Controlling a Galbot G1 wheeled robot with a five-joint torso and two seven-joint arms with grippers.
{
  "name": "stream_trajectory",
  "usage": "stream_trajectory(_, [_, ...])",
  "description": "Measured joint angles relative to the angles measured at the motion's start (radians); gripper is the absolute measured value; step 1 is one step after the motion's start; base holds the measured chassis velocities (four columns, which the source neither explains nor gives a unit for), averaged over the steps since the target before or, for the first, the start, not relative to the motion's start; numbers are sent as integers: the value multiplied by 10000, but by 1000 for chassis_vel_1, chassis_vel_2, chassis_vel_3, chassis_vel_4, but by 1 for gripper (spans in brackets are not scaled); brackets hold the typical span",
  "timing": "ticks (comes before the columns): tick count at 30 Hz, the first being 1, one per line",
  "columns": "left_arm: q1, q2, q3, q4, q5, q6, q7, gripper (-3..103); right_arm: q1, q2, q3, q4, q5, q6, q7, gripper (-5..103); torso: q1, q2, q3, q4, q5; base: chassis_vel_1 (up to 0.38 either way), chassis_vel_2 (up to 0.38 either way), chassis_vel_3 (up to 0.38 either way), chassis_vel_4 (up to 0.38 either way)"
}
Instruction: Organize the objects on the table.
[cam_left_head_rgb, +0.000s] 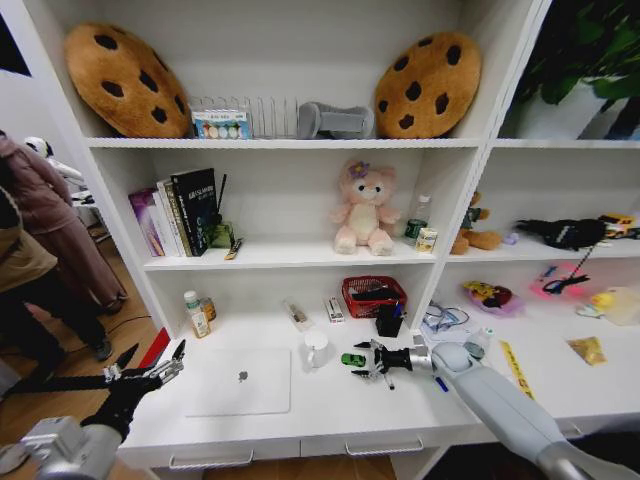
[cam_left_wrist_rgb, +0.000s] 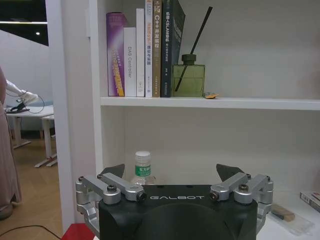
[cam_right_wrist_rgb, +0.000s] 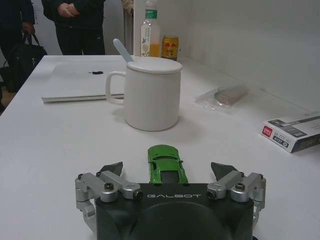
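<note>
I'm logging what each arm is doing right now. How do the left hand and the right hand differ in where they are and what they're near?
The right hand sits low over the table, with the green toy car between its spread fingers; the left hand hangs off the table's left end, beside the closed laptop, with nothing between its fingers. The right hand points toward the white mug; the left hand points toward the shelves. Both are open.

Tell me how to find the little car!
Look at the long white desk under the shelves. Near its middle stands a white mug, right of a shut silver laptop. The car sits just right of that mug, between the open fingers of the right end effector; it is the only bright green thing there.
</note>
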Motion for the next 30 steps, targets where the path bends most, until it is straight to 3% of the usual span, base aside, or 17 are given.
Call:
stream_trajectory(6, [0,0,0,0,0,0,0,100,166,90,-205,-155,-64,111,129,99,0,0,0,0,0,0,0,0,0])
stream_trajectory(14, [0,0,0,0,0,0,0,100,357,207,-424,-300,-103,177,241,88,0,0,0,1,0,0,0,0,0])
stream_trajectory(18, [0,0,0,0,0,0,0,100,378,205,-439,-333,-100,184,242,77,0,1,-1,0,-1,0,0,0,0])
stream_trajectory(21, [-1,0,0,0,0,0,0,100,380,229,-437,-427,-109,232,236,61,-1,1,-2,0,-2,0,0,0,0])
stream_trajectory(24, [0,0,0,0,0,0,0,100,382,271,-424,-501,-155,266,225,51,-1,2,-3,0,-2,0,0,0,0])
stream_trajectory(30, [0,0,0,0,0,0,0,100,390,291,-423,-549,-250,311,187,41,-2,3,-3,1,-1,0,0,0,0])
